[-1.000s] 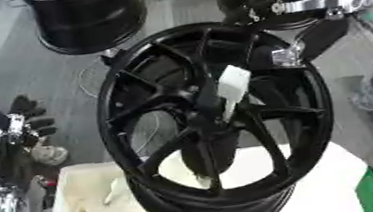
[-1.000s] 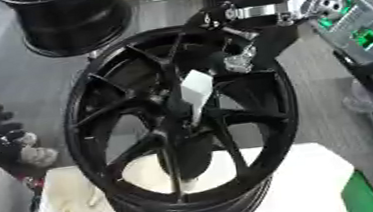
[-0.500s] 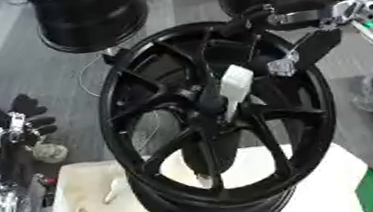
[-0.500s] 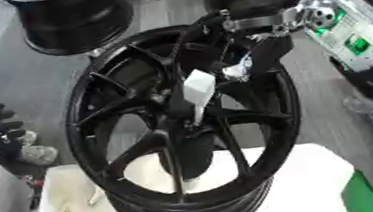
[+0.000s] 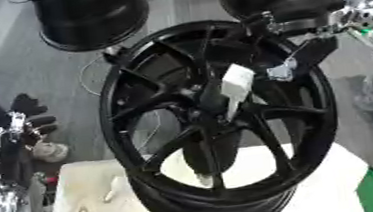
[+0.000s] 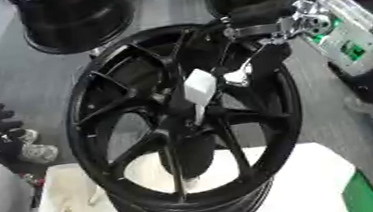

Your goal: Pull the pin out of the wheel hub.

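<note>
The right hand (image 5: pixel 304 59) is on the move: over the last second it has eased down a little, staying over the upper-right part of the wheel. Earlier its dark palm already hung over the upper-right spokes, inside the rim; now it sits slightly lower, still over those spokes. That looks like an approach, closing on the target and not yet pulling.

And the target is plain to see: the pin (image 5: pixel 235 87), a pale whitish piece, stands out of the hub's centre, tilted a little, in the middle of the frame. It has not budged across the pictures, so by my reading the extraction is not yet begun.

Pose now: the right forearm enters from the upper right, its silver wrist (image 6: pixel 303 19) high, the black hand pointing down and leftward with a small silver part at its tip just beside the pin's right edge. Touching or apart? I cannot tell, nor whether the fingers are spread or curled.

The black wheel lies face up on the pale worktop (image 5: pixel 348 180). The left hand (image 5: pixel 5 148) waits at the left edge, fingers unreadable.
</note>
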{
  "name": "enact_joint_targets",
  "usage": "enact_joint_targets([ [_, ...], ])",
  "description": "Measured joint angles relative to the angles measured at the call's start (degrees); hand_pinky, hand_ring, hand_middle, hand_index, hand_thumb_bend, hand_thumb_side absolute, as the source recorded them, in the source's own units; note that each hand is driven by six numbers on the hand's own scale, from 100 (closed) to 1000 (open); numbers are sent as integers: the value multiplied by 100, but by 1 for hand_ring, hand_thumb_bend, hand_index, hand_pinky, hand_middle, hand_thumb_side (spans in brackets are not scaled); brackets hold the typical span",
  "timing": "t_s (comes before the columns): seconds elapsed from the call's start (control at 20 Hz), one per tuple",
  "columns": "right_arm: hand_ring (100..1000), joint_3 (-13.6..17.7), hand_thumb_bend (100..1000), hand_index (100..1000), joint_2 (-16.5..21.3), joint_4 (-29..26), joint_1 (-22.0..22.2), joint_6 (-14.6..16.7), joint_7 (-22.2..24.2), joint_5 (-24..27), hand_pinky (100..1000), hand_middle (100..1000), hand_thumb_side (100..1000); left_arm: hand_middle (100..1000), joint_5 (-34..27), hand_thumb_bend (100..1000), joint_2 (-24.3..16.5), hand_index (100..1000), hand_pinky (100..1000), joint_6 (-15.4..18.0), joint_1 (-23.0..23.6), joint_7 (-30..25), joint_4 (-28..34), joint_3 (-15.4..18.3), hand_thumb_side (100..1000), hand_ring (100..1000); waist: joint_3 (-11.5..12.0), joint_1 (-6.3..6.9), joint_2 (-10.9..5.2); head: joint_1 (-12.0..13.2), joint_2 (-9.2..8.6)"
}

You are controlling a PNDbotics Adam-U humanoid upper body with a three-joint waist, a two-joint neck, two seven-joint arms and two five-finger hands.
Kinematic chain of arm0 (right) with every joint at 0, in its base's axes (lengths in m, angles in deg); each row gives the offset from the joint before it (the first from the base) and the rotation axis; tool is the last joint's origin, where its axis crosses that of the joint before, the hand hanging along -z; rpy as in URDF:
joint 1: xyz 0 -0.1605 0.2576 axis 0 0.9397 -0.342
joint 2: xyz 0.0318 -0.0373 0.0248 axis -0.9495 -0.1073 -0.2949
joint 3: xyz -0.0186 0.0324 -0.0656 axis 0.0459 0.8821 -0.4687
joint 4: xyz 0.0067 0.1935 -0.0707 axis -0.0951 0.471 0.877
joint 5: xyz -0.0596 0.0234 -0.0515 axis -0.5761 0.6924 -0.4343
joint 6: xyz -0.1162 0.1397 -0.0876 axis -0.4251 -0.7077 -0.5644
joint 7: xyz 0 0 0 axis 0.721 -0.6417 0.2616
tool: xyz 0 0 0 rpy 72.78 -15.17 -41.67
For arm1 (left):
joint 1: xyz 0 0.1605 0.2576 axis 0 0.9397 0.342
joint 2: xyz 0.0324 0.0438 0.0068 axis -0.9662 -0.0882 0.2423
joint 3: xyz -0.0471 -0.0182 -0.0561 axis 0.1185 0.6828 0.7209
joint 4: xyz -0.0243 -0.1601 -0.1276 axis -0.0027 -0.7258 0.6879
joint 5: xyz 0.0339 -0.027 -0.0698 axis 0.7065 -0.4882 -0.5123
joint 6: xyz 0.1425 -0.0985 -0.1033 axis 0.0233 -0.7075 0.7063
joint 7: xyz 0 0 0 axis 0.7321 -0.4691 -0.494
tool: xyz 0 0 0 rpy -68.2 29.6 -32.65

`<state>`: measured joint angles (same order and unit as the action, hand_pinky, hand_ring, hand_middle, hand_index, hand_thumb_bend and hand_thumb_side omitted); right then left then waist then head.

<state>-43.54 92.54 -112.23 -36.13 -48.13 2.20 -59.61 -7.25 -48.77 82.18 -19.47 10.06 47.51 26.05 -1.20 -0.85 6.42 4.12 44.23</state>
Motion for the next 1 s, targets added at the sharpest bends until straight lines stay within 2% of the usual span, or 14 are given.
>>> enact_joint_targets([
  [0.6, 674, -96, 100, 980, -47, 92, 70, 42, -42, -32, 764, 916, 606, 621, 25, 542, 0, 741, 652, 0, -1, 0, 0, 0, 633, 610, 0, 17, 6, 13, 0],
  [1.0, 670, -181, 100, 977, -47, 93, 112, 56, -56, -10, 761, 908, 527, 620, 25, 544, 1, 741, 652, 0, -1, 0, 0, 0, 633, 610, 0, 19, 8, 29, 0],
])
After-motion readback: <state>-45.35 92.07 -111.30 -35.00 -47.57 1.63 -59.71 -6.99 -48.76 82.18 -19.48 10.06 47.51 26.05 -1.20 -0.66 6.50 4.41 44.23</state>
